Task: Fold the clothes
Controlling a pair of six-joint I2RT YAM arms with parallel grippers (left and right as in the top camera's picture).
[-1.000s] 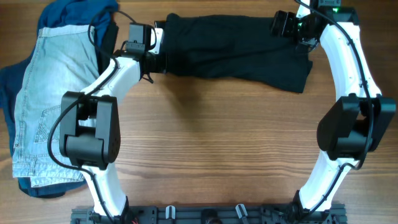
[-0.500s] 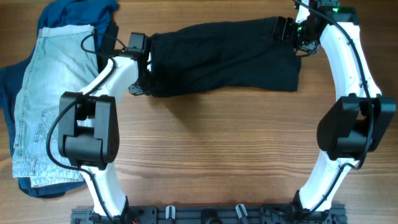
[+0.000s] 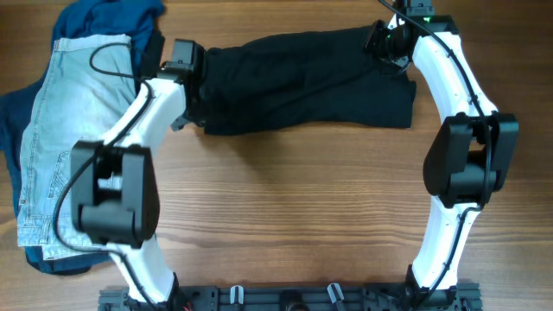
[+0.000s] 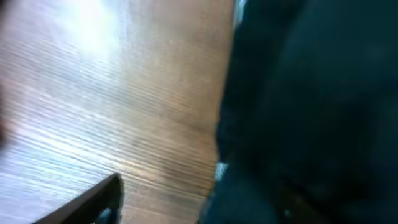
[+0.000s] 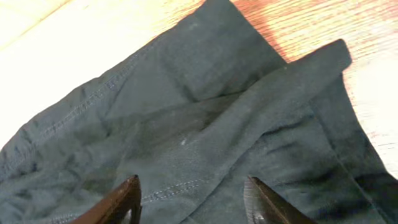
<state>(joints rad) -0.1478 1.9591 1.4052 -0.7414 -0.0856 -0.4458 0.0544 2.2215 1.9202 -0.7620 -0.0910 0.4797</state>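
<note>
Denim shorts (image 3: 60,147) – L of blk shorts (image 3: 302,82)

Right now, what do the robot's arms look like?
Both the left arm and right arm are smooth white tubes with chunky black joint blocks. Thin black cables loop along them. A green light glows near the right wrist. The right gripper has dark fingers.

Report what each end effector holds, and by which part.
Right end effector: open over the black shorts, holding nothing. Left end effector: at the shorts' left end; hold cannot be told.
</note>
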